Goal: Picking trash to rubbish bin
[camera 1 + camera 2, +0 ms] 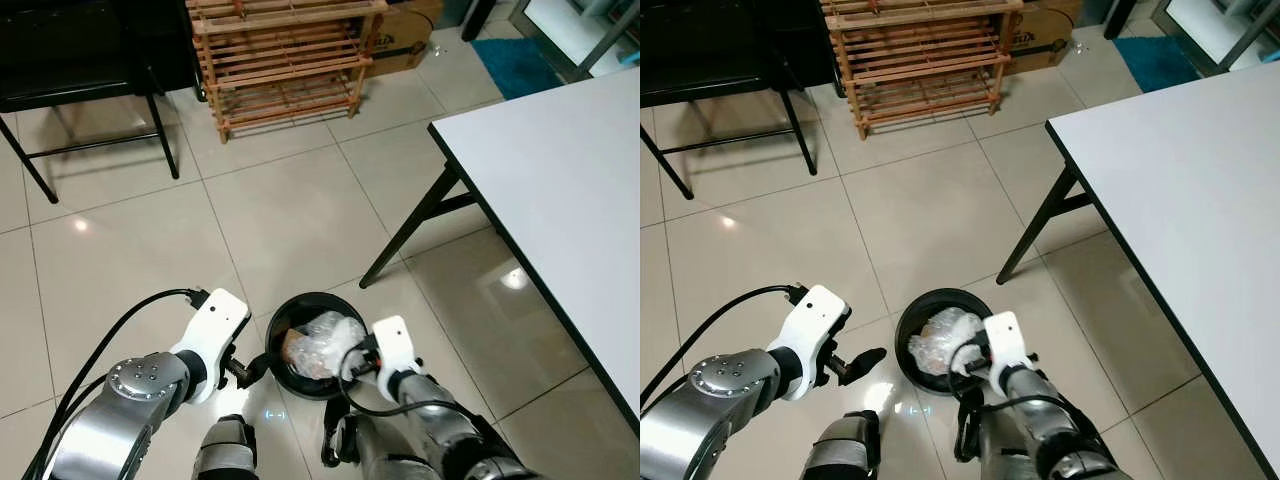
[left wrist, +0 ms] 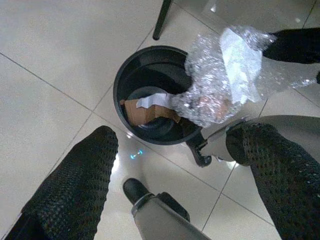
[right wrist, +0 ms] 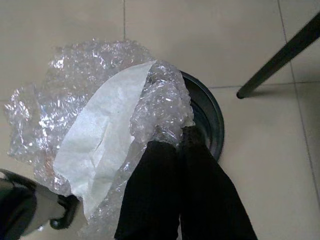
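Bubble wrap (image 3: pixel 100 145), crumpled into a loose clear wad with a white sheet of paper (image 3: pixel 107 150) folded into it, hangs from the right gripper (image 3: pixel 172 142). Its jaws are pressed together on one edge of the wad, pinching it. The wad sits just over the rim of the bin (image 1: pixel 312 345), with most of its bulk spreading out beyond the jaws and above the opening.

The wrap looks very light, soft and springy, so it should drop freely once released. It may also cling or catch on the fingers, and its bulk could snag on the rim. A pinch on a bunched fold, as now, seems the surest hold, since the flat film looks slippery.

Beside it, the left gripper (image 1: pixel 245 370) hovers near the bin's other side, jaws spread and holding nothing.

Below the jaws, the round black bin stands on the tiled floor (image 1: pixel 290 220). A piece of brown cardboard (image 2: pixel 147 112) already lies inside it.

Farther off to the right stands a white tabletop (image 1: pixel 560 190) on black legs. Beyond the bin, well apart, are a wooden rack (image 1: pixel 285 60) and a black bench (image 1: pixel 80 80).
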Robot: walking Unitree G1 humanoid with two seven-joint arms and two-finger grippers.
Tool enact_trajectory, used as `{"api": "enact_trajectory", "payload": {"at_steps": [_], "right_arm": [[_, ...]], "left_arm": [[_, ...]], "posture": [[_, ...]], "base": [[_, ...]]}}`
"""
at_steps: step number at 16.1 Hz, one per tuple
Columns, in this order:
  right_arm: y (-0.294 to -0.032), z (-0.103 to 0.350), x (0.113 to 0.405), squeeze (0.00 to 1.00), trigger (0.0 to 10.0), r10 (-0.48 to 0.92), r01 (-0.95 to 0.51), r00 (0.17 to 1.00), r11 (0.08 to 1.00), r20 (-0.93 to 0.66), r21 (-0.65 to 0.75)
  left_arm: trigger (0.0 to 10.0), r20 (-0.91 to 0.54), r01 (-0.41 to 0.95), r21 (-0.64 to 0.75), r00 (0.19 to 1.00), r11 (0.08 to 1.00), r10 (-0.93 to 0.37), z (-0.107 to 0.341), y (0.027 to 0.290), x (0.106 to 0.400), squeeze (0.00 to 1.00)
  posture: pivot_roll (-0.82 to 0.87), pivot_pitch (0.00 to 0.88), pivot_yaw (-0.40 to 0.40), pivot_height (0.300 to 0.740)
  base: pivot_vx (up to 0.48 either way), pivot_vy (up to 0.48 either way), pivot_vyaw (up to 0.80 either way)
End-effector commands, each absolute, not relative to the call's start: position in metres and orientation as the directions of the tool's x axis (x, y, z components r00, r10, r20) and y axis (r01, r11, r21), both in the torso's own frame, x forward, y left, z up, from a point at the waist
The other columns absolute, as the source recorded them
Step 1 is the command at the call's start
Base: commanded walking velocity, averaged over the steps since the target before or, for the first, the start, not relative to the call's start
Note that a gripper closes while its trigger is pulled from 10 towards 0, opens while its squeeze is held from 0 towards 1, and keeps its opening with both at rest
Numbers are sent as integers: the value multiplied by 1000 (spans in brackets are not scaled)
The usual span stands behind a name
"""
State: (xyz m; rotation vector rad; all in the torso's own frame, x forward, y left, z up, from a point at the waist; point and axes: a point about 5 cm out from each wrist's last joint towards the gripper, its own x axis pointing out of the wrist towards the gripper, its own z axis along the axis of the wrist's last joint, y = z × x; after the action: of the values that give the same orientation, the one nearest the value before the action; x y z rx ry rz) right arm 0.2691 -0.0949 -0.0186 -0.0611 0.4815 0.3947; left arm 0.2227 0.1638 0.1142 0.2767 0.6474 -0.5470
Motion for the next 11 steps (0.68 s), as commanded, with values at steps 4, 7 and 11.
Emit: {"api": "enact_trajectory", "payload": {"at_steps": [4, 7, 11], "right_arm": [[-75, -17, 268, 0, 10000, 404, -409, 790, 908, -461, 96], [-67, -17, 266, 1000, 10000, 429, -432, 778, 896, -459, 105], [-73, -20, 264, 1000, 10000, 415, -415, 783, 903, -463, 108]], "left_arm": [[10000, -639, 592, 51, 638, 804, -430, 114, 156, 218, 0], [10000, -636, 593, 50, 639, 804, -432, 114, 155, 219, 0], [10000, -636, 595, 51, 639, 802, -433, 114, 155, 219, 0]], "posture": [[429, 353, -126, 740], [430, 354, -127, 740], [428, 350, -125, 740]], "base": [[0, 0, 0], [0, 0, 0], [0, 0, 0]]}}
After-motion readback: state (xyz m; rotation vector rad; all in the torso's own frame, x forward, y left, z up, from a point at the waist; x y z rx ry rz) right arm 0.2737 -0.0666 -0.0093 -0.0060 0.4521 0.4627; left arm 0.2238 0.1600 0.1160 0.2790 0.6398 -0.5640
